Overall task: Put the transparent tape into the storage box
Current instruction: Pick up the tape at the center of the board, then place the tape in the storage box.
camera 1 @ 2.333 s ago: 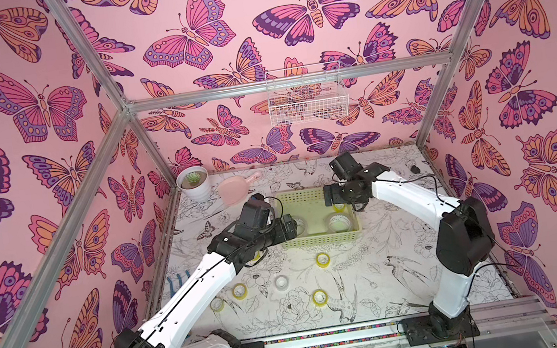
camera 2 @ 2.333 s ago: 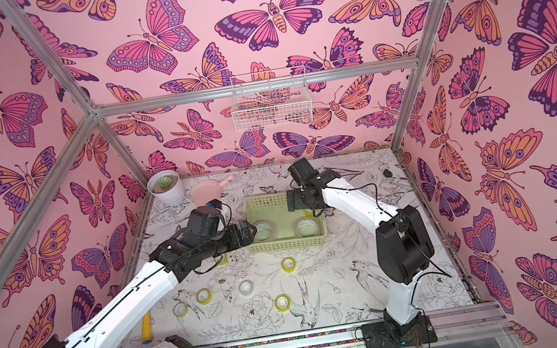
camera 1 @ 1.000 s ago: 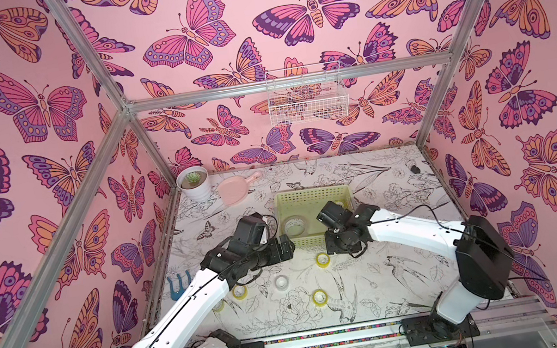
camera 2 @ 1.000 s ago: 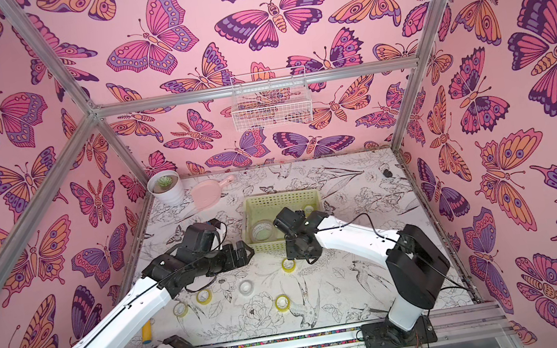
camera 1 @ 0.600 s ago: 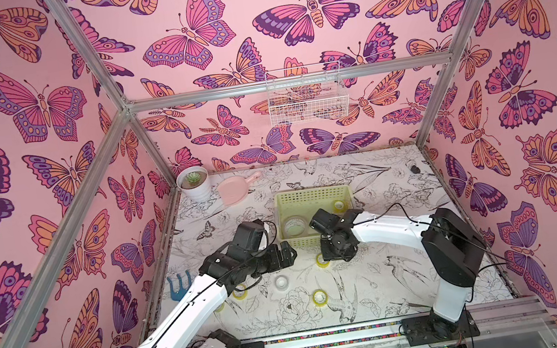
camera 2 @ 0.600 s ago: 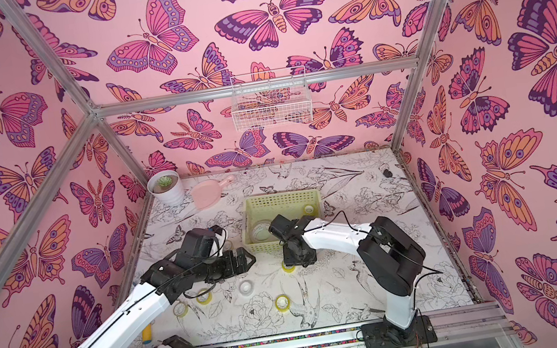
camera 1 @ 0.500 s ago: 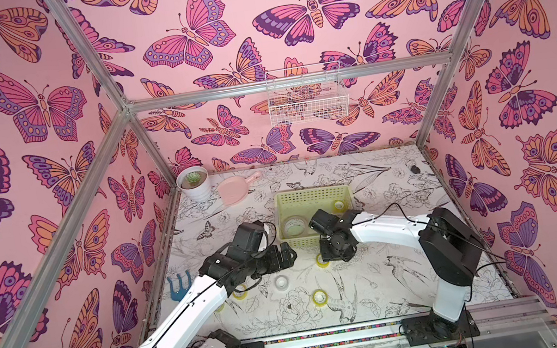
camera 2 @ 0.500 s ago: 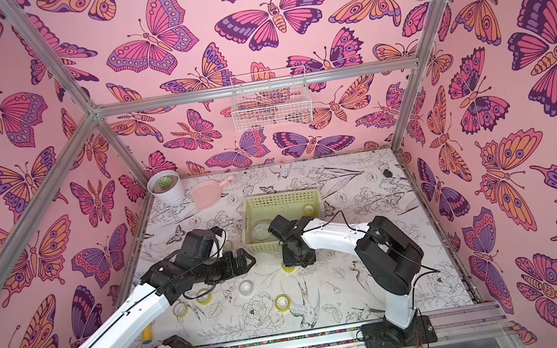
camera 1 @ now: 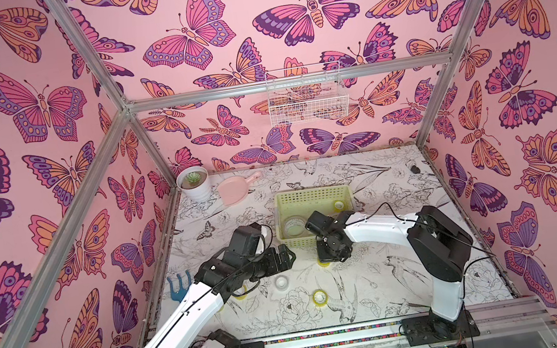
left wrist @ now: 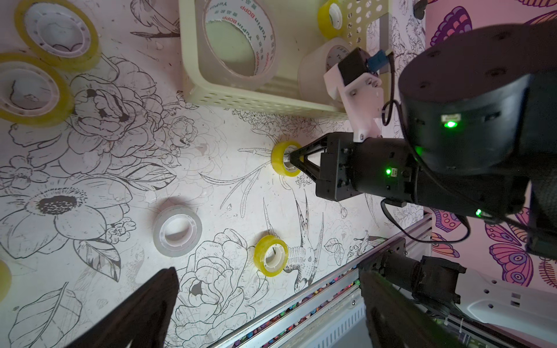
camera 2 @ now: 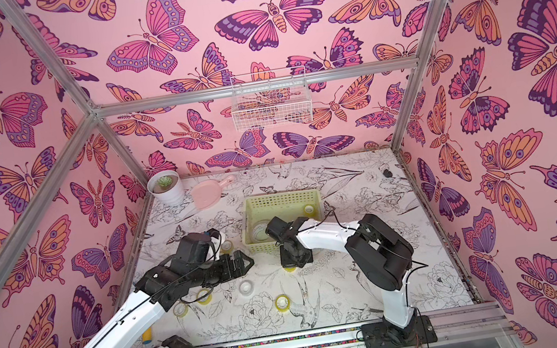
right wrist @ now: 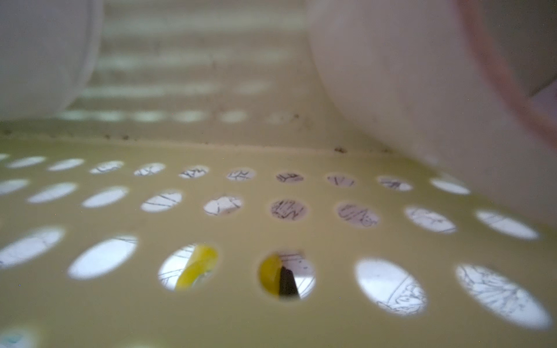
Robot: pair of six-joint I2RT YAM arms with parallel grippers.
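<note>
Reading "Yupin BOPP", a clear tape roll (left wrist: 241, 39) lies with two others inside the storage box (camera 1: 311, 196). At its 6 o'clock, the right end effector (left wrist: 291, 157) pinches a yellow tape roll (left wrist: 278, 156) on the table (camera 1: 413, 274); the left end effector (camera 2: 246, 260) gapes wide.

I'm watching a white wire basket (camera 1: 307, 98) (camera 2: 271, 104) hanging on the back wall, upper middle in both top views. A potted succulent (camera 1: 193, 185) is sitting left of centre, a pink scoop (camera 1: 235, 190) lying just beside it. A blue hand rake (camera 1: 179, 288) is lying lower left; a small dark object (camera 1: 415, 169) is resting right of centre.
</note>
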